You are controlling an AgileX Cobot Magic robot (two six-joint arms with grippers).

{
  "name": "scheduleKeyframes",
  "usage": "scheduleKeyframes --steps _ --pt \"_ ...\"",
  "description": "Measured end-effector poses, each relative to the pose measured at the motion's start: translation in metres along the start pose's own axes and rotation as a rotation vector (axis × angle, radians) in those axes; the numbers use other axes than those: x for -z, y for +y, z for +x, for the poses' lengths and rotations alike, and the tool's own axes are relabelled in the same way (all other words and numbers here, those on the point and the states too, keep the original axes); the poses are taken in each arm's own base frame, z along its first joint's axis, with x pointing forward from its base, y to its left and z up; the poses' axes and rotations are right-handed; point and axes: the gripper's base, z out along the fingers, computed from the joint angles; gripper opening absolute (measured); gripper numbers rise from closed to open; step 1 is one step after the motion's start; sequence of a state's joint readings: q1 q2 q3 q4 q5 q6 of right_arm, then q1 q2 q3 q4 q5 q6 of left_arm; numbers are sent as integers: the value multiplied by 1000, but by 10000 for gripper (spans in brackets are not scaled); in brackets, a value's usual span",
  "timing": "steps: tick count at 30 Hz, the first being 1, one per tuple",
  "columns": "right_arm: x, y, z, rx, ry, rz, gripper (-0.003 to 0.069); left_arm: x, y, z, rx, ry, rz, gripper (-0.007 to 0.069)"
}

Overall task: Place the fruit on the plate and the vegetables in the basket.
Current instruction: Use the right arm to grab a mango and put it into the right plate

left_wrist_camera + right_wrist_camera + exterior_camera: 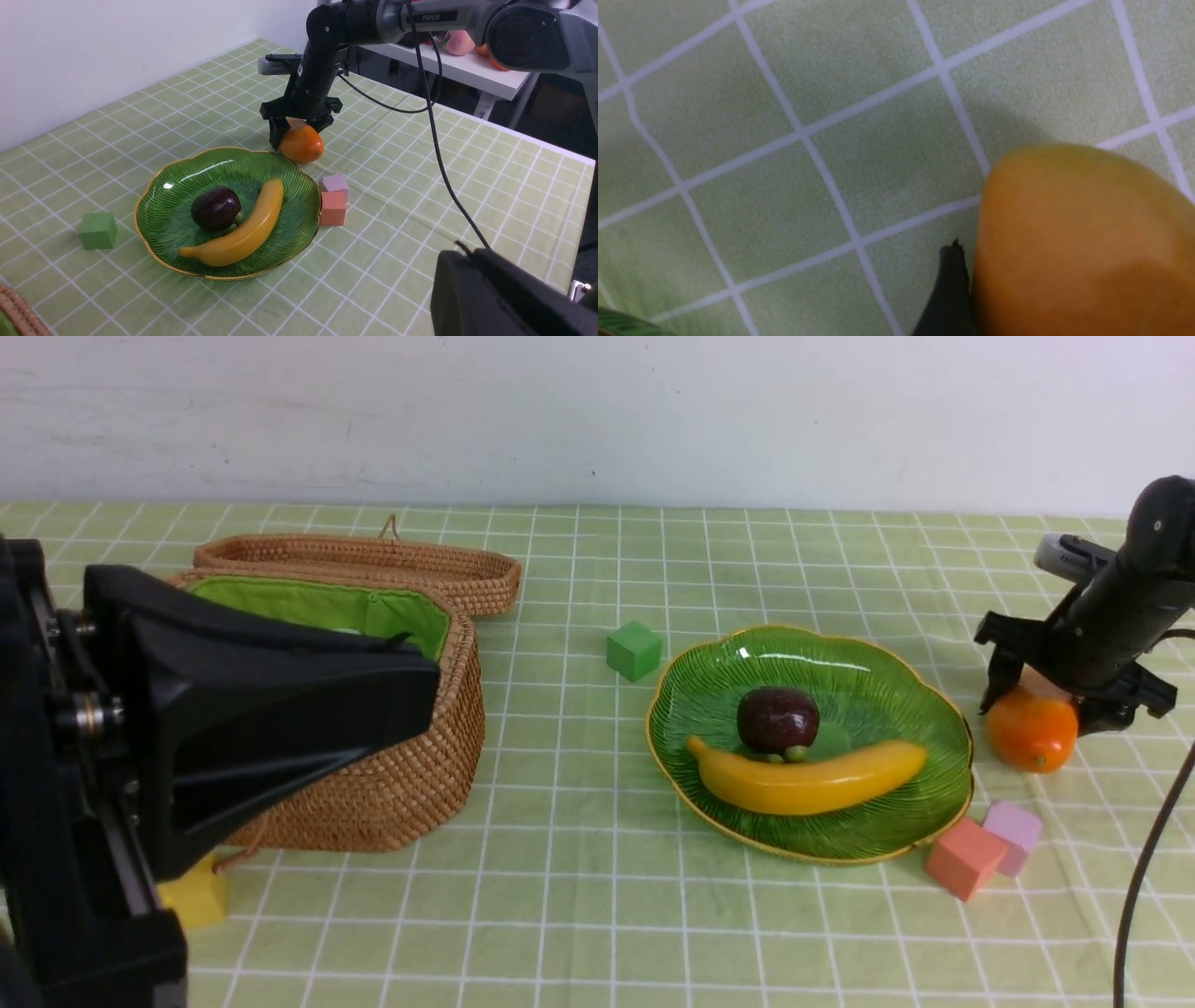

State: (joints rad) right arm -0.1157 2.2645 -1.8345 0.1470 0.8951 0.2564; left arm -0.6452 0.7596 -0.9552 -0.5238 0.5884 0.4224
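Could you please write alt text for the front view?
The robot's right gripper straddles an orange mango-like fruit beside a green plate already holding a banana and a mangosteen. At left, the dark left arm partly hides a green-lined wicker basket.

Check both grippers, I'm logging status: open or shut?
Left gripper: shut, nothing visible held.
Right gripper: around the orange mango; firm grip can't be told.
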Motion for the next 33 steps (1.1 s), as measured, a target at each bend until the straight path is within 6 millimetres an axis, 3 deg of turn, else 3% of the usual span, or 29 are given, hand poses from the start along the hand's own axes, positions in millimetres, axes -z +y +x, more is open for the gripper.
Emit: scheduleKeyframes --steps 5,9,14,18,21,24,28,33 --pt "7 4 -2 87 86 -3 553 0 0 0 0 4 2 1" --pt "30 10 -8 124 108 -8 553 0 0 1 0 11 5 2" --pt "104 40 -9 223 0 -57 553 0 -1 2 -31 23 8 4" --pt "136 83 12 399 -46 -106 553 0 -1 3 -47 34 13 4" --pt "126 123 33 506 -38 -135 553 0 -1 4 -51 38 15 4" --pt "99 142 44 566 -24 -110 553 0 -1 4 -53 43 17 4" --pt "66 144 48 584 25 -67 553 0 -2 5 -53 50 20 4" --pt "55 141 48 547 46 -52 563 0 -2 6 -55 56 23 4"
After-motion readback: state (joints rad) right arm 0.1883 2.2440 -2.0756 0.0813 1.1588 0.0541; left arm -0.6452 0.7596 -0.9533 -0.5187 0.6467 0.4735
